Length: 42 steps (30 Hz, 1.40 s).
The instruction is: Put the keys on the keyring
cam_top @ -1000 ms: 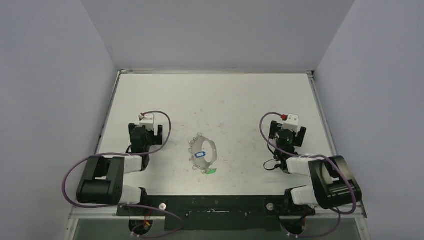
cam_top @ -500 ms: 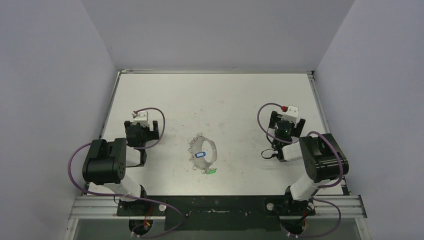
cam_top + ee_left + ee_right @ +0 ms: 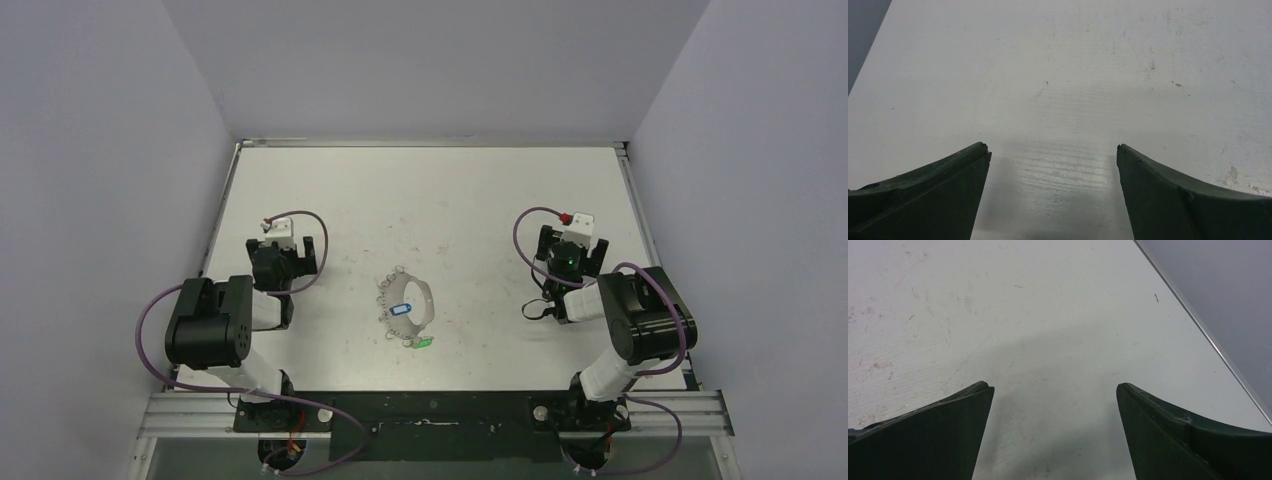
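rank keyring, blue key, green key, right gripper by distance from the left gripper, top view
From left gripper:
1. keyring, its left rim nearest
2. blue key, inside the ring
3. green key, by the ring's near edge
4. right gripper, far right

Black-and-white jointed arms (image 3: 212,322), looping purple cables (image 3: 139,335), dark wedge-shaped jaws.

Camera layout: one overhead, two wrist-mounted.
Overhead from above near edge, looking down on whole table (image 3: 450,190); wrist views low, close, facing far, sharing its surface.
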Each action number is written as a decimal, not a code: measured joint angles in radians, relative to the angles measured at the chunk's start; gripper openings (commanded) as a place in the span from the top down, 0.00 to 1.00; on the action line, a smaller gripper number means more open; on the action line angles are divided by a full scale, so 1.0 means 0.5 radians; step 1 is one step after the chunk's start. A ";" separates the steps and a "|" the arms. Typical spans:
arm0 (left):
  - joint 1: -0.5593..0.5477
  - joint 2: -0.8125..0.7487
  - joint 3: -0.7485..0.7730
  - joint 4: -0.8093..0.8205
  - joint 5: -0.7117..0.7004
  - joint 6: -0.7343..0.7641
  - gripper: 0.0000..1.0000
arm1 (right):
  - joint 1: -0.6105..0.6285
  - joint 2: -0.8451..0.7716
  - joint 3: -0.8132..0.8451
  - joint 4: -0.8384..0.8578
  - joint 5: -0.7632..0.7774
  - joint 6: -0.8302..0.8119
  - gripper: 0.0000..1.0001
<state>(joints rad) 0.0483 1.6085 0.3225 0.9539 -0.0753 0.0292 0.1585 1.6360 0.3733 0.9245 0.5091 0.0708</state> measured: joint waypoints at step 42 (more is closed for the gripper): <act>-0.029 0.000 0.006 -0.001 -0.067 0.000 0.03 | 0.000 0.000 0.000 -0.003 0.000 0.000 0.00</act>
<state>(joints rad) 0.0338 1.6085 0.3256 0.9535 -0.1089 0.0292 0.1585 1.6360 0.3733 0.9230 0.5091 0.0708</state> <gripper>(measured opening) 0.971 0.999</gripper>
